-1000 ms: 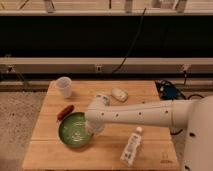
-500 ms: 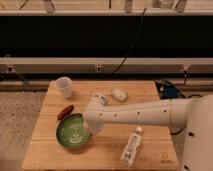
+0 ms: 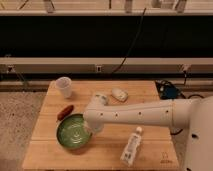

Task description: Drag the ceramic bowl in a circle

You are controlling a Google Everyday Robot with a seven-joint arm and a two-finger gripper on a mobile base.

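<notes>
The ceramic bowl (image 3: 71, 133), round, shallow and glossy green, sits on the front left of the wooden table (image 3: 107, 155). My white arm reaches in from the right, across the table's middle. My gripper (image 3: 93, 128) points down at the arm's end, right on the bowl's right rim, shut on that rim. The wrist hides the contact itself.
A translucent white cup (image 3: 64, 86) stands at the back left. A small red object (image 3: 65, 111) lies just behind the bowl. A white bottle (image 3: 131, 146) lies at the front right, and a pale rounded object (image 3: 119, 93) sits at the back centre. Cables and a blue item (image 3: 168, 92) lie off the right edge.
The arm's end has stayed at the bowl's right rim. The bowl has hardly shifted.
</notes>
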